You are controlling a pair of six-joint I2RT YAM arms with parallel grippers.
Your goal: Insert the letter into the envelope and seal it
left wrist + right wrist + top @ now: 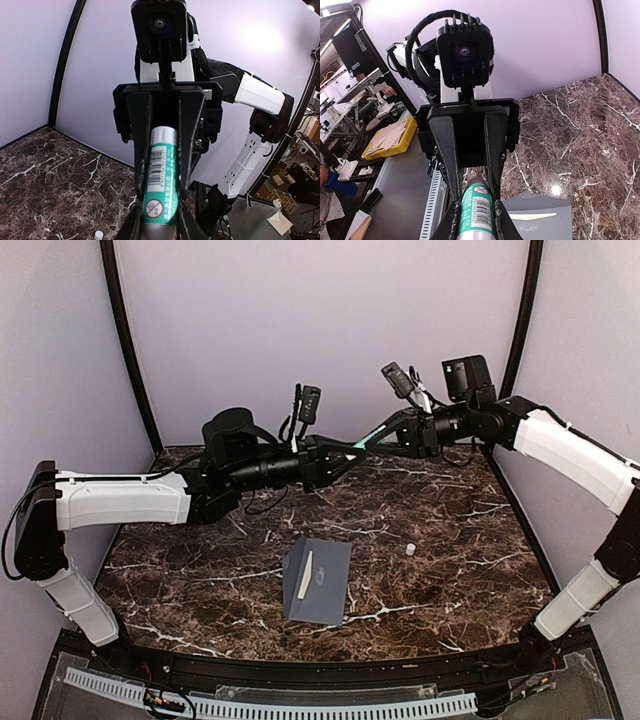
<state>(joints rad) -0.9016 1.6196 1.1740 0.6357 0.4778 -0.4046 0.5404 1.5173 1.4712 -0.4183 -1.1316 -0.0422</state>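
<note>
two claws, one tube, mid-air over the envelope

dark brown marble-pattern table (470,540) with white veins, spread below both claws. two white-and-black arms reach in from either side and meet tip to tip high above its far half.

flat slate grey-blue paper envelope (325,585) lies on the table, below the claws and nearer the arm bases, a little toward the left claw's side, well apart from both. small pale emblem on its face. in the right wrist view it sits low and right of the fingers.

teal and silver cylindrical tube (160,175) with a barcode label runs level between the two claws. left claw (350,452) narrow, fingers pressed on either side of the tube's teal end. right claw (395,435) also narrow, pinching the opposite end of the same tube. each wrist view shows the other claw's black fingers (447,150) coming down over the tube head-on.

cream paper letter (305,575): only a thin pale strip shows, along the envelope's edge on the left claw's side; rest hidden, and i cannot tell how far in it sits.

small white cap-like cylinder (410,549) stands on the table below the right claw, apart from the envelope.
</note>
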